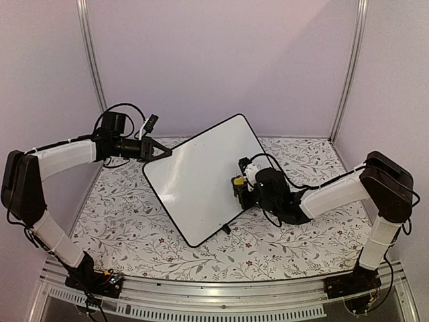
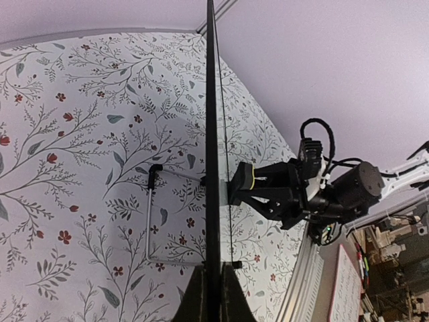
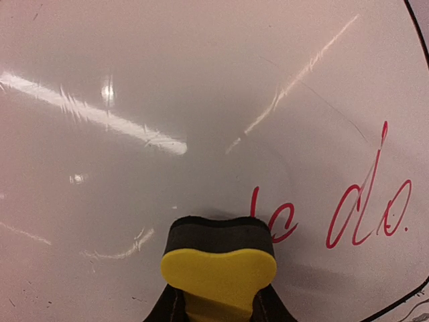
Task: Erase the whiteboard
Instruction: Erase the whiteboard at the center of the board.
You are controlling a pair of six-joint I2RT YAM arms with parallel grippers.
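The whiteboard [image 1: 201, 181] stands tilted on the floral table, its face toward the right arm. My left gripper [image 1: 164, 153] is shut on its upper left edge. In the left wrist view the board's black edge [image 2: 212, 134] runs straight up from between my left gripper's [image 2: 212, 295] fingers. My right gripper [image 1: 238, 182] is shut on a yellow eraser [image 1: 237, 180], whose black felt [image 3: 218, 231] lies against the board face [image 3: 167, 100]. Red handwriting [image 3: 362, 215] sits just right of the eraser [image 3: 218, 268]. My right gripper [image 3: 218, 310] shows its whole body.
A floral cloth [image 1: 127, 221] covers the table. Behind the board a thin metal wire stand [image 2: 149, 221] rests on the cloth. An aluminium rail [image 1: 221, 295] runs along the near edge. White walls and metal posts [image 1: 90, 60] close in the back and sides.
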